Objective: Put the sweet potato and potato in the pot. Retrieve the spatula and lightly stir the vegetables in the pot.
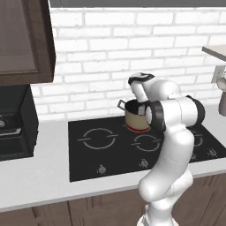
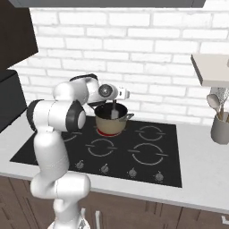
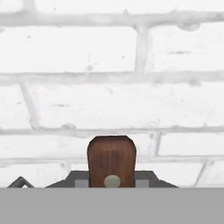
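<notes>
The gripper point(image 2: 115, 103) is clamped on the reddish-brown-handled, grey-bladed spatula point(image 2: 115, 112), blade dipping into the tan round pot point(image 2: 110, 121) on the black hob's point(image 2: 147, 165) eleven-o'clock burner; a hard sweep could tip the light pot

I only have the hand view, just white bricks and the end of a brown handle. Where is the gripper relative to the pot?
Observer: In the right base view, the gripper hangs just above the pot, shut on the spatula.
Operator: Which way is the blade pointing?
Observer: Its grey blade points down into the pot's opening.
Operator: And where does the pot stand?
Observer: On a rear burner of the cooktop, with a red glow under its base.
</notes>
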